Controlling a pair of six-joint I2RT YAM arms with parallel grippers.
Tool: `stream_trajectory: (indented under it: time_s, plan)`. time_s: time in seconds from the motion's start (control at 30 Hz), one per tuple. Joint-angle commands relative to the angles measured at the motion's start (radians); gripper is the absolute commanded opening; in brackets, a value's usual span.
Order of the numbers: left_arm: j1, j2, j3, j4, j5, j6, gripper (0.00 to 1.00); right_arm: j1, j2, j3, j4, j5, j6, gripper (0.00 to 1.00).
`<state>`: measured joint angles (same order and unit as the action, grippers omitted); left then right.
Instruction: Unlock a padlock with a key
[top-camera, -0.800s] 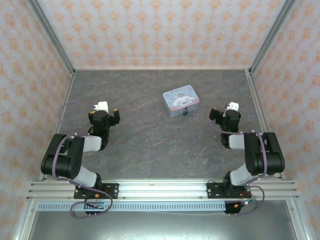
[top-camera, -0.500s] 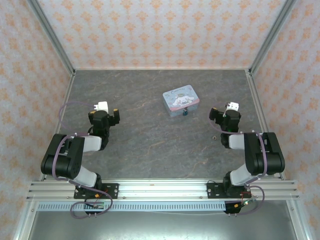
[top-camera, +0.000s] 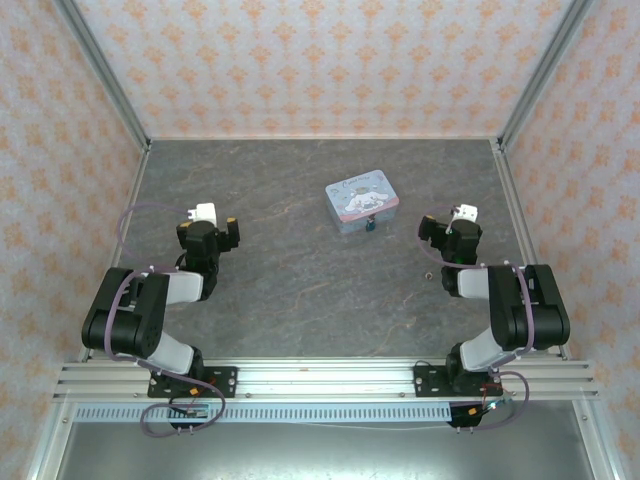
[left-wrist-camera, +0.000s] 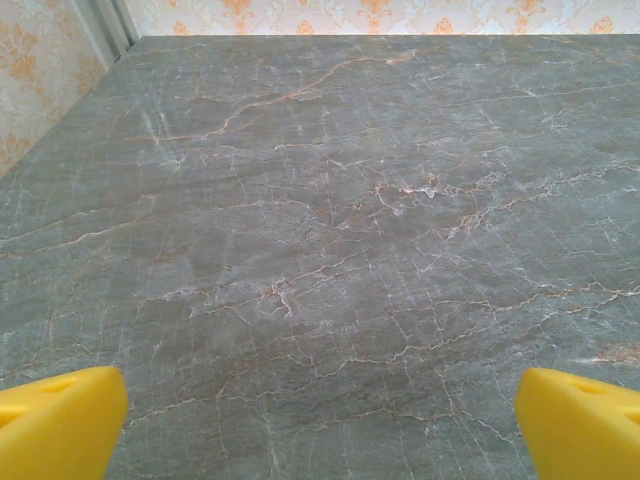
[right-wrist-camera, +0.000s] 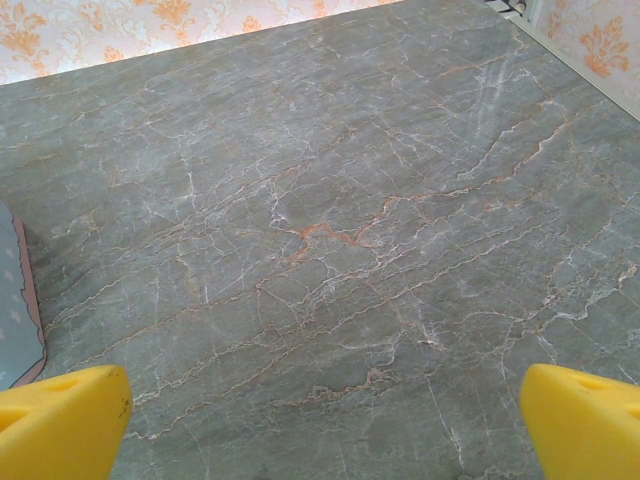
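Nothing had moved since the earlier frames: both arms and every object lay exactly as before.

The grey marbled tabletop (top-camera: 300, 290) carried everything. The left arm (top-camera: 135, 315) and right arm (top-camera: 515, 305) sat folded back near their bases, one on each side. This looked like a waiting pose that kept the middle free for the overhead camera.

The tin (top-camera: 361, 199) stood right of centre and towards the far side, turned slightly. It lay between the two arms but closer to the right one, so either could probably reach it.

The left gripper (left-wrist-camera: 320, 440) had its jaws wide and nothing between them, its yellow fingers (left-wrist-camera: 60, 420) framing bare stone. The right gripper (right-wrist-camera: 320, 425) was just as wide and empty, with an edge of the tin at the left of its wrist view. Standing wide suited a first grasp.

The padlock (top-camera: 371, 226) sat against the tin's near side, apparently on its clasp, though it was too small to tell. That spot faced the arms.

The key (top-camera: 428, 275), a mere speck, lay loose on the tabletop just near and left of the right gripper. The right arm therefore seemed the likelier one to pick it up, and such a thin, flat thing would probably need a careful pinch.
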<state>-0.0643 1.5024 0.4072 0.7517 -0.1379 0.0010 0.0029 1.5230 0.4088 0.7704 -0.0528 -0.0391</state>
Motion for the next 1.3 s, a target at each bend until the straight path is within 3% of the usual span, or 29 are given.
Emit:
stream_trajectory:
  time_s: [0.0, 0.2, 0.37, 0.57, 0.77, 0.93, 1.27]
  plan:
    - [0.005, -0.027, 0.016, -0.014, -0.004, 0.004, 1.0, -0.003, -0.007, 0.014, -0.007, 0.014, -0.004, 0.99]
    - [0.003, -0.262, 0.069, -0.279, 0.015, -0.007, 1.0, -0.002, -0.14, 0.07, -0.213, 0.043, 0.015, 0.99]
    - [-0.029, -0.45, 0.14, -0.493, 0.07, -0.122, 1.0, -0.002, -0.306, 0.147, -0.505, 0.037, 0.099, 0.99]
    - [-0.184, -0.517, 0.206, -0.683, 0.099, -0.254, 1.0, 0.012, -0.4, 0.293, -0.94, -0.021, 0.291, 0.99]
    - [-0.374, -0.499, 0.19, -0.68, 0.113, -0.403, 1.0, 0.118, -0.381, 0.376, -1.27, 0.033, 0.373, 0.98]
    - [-0.513, -0.444, 0.177, -0.639, 0.083, -0.456, 1.0, 0.185, -0.345, 0.355, -1.363, 0.101, 0.409, 0.91]
    - [-0.578, -0.356, 0.181, -0.579, 0.11, -0.471, 1.0, 0.212, -0.19, 0.341, -1.402, 0.079, 0.445, 0.66]
